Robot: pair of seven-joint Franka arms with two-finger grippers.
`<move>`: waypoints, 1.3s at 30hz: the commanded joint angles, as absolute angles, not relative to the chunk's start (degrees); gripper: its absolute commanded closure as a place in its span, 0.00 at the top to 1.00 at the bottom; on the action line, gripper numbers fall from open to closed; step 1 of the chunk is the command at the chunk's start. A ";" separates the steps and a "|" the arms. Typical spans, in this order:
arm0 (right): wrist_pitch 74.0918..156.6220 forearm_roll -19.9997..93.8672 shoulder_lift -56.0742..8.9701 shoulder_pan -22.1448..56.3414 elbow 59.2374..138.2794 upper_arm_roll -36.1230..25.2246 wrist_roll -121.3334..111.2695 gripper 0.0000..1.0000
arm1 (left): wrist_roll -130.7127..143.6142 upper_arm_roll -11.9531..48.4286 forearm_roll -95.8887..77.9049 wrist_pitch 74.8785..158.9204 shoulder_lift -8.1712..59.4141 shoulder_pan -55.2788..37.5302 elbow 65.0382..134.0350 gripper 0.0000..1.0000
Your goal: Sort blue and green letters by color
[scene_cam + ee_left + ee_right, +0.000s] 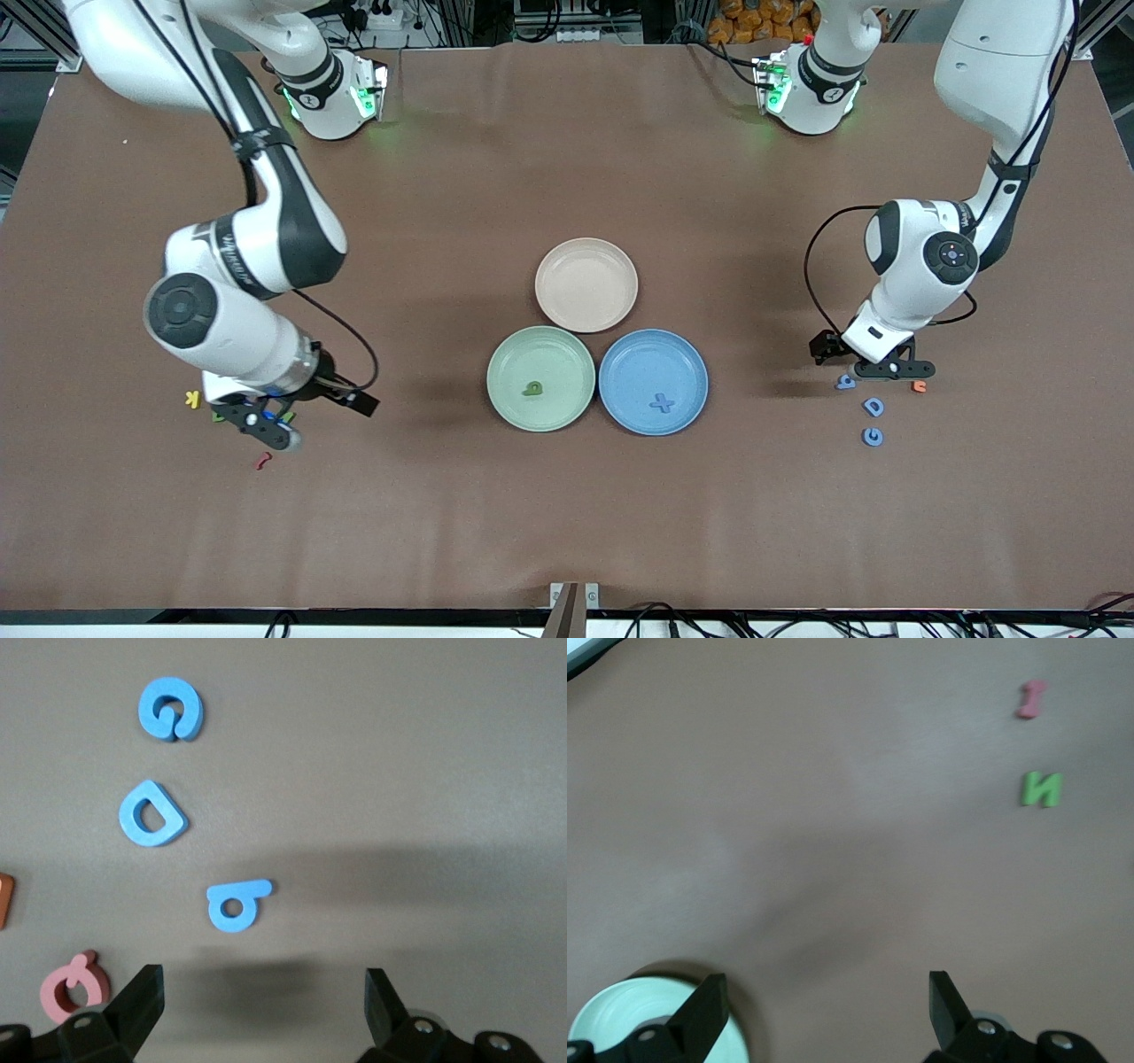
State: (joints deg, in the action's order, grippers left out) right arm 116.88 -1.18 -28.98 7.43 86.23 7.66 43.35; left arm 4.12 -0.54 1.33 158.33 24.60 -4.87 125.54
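Blue letters: X (662, 404) already in blue plate (620, 354); b (236, 904), D (151, 814), G (170, 709) loose on counter (567, 514) at left arm's end, lined up under the left pincer (261, 997).

Green: one piece (532, 388) in green plate (505, 354); N (1042, 789) on counter at right arm's end, others mostly hidden under that arm.

Plate colour = bin for that colour, prob. why the beige plate (567, 257), at 12 o'clock of the pair, sits empty.

Left pincer wide, empty, low over b. Right pincer (826, 997) wide, empty, high over bare counter beside its cluster.

Strays: pink Q (73, 987), orange piece (3, 899), yellow K (191, 399), dark red piece (1030, 699).

Writing: only the letters; arm logos unreadable.
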 commanded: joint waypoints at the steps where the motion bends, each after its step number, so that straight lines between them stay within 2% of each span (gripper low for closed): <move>1: 117.33 -0.18 -24.26 3.79 93.16 8.44 38.25 1.00 | 3.69 0.26 2.46 158.03 27.24 -3.69 122.52 1.00; 9: 117.95 -0.26 -22.68 -0.08 96.85 8.26 31.47 1.00 | 2.37 0.35 2.46 156.63 31.37 -1.67 117.16 1.00; 19: 120.23 -0.79 -22.50 -3.69 99.75 7.56 27.16 1.00 | 2.72 0.44 -1.31 143.18 33.14 -1.41 110.57 1.00; 27: 127.08 -1.05 -22.50 -7.38 104.32 7.47 20.75 1.00 | 3.43 0.44 -1.41 142.65 33.13 -1.76 110.57 1.00; 33: 136.22 -1.14 -22.94 -7.47 108.89 5.98 20.04 1.00 | 3.25 0.44 -1.41 142.65 34.19 -1.76 109.87 1.00; 39: 140.97 -1.23 -25.83 -7.30 109.42 5.45 20.21 0.97 | 3.52 0.44 -2.20 142.65 34.89 -2.11 109.34 1.00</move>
State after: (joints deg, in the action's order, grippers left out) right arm 137.54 -1.17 -25.07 -7.06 107.80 5.45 20.66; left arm 3.48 0.28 -0.35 143.70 33.79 -1.87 111.19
